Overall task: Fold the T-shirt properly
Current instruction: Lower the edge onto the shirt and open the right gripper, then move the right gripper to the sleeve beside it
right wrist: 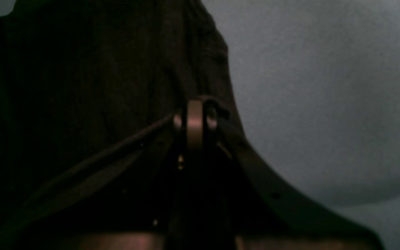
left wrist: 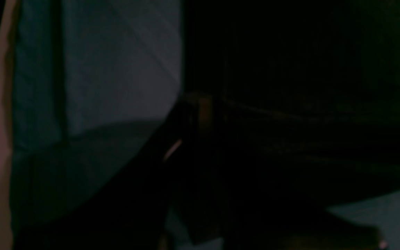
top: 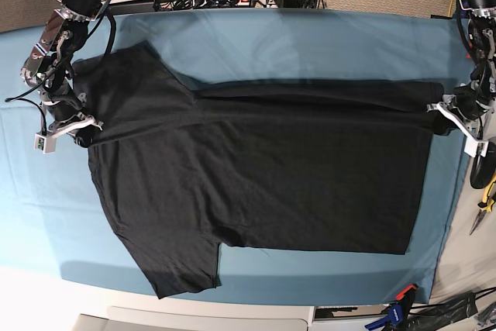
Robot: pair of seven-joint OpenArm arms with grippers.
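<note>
Obs. 1: The T-shirt [top: 263, 168] lies spread across the teal table cover [top: 310, 44], plain black side up; no print or tag visible. One sleeve points to the near edge at lower left, the other to the far left corner. Along the far side a long band of cloth is already turned over onto the body, making a straight crease running left to right.

Obs. 2: My right gripper [top: 77, 124] sits at the left end of that crease, by the shoulder. The right wrist view shows its jaws clenched on a pinch of black cloth, fabric bunching up above the fingertips.

Obs. 3: My left gripper [top: 449, 110] sits at the right end of the same line, at the hem corner. The left wrist view is too dark to show the jaws clearly, but dark cloth runs right up to them; I take it as clenched on the T-shirt too.

Judgement: both ends are held so the folded edge stays taut and straight, with no sag in the middle. The lengthwise fold looks partly done. The near side and both sleeves remain unfolded.

Risk: uneven pull would skew the crease.
</note>
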